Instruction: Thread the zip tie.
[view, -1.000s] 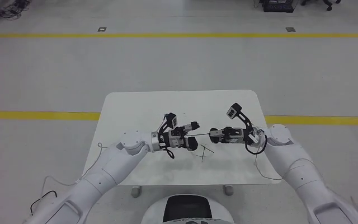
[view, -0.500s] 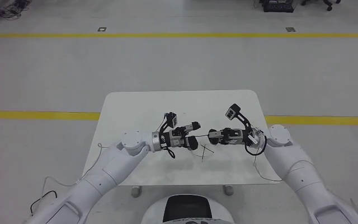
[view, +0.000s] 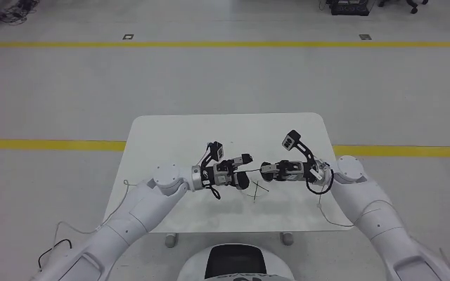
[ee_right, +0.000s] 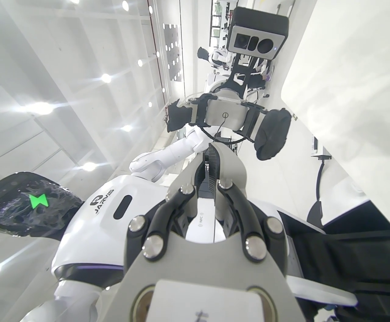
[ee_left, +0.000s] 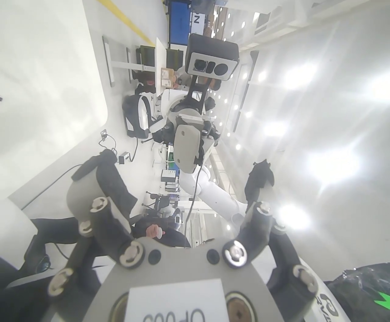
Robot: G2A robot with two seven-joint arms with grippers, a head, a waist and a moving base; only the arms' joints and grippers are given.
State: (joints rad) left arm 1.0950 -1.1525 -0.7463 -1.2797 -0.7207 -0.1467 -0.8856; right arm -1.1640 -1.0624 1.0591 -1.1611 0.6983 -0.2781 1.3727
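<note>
open robotics lab: yellow floor lines (view: 225,44), white work table (view: 162,140), screens (ee_left: 179,23), ceiling lights (ee_right: 106,78)

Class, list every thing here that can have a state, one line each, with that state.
left gripper: fingers open
right gripper: fingers shut on the zip tie
zip tie: held in the air, pointing toward the left gripper
two dark strips: lying crossed on the table

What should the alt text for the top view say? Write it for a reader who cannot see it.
Two white robot arms meet over a white table, the left gripper open and the right gripper shut, with a thin dark zip tie stretched between them. Two more thin strips lie crossed on the table, nearer the robot.
</note>
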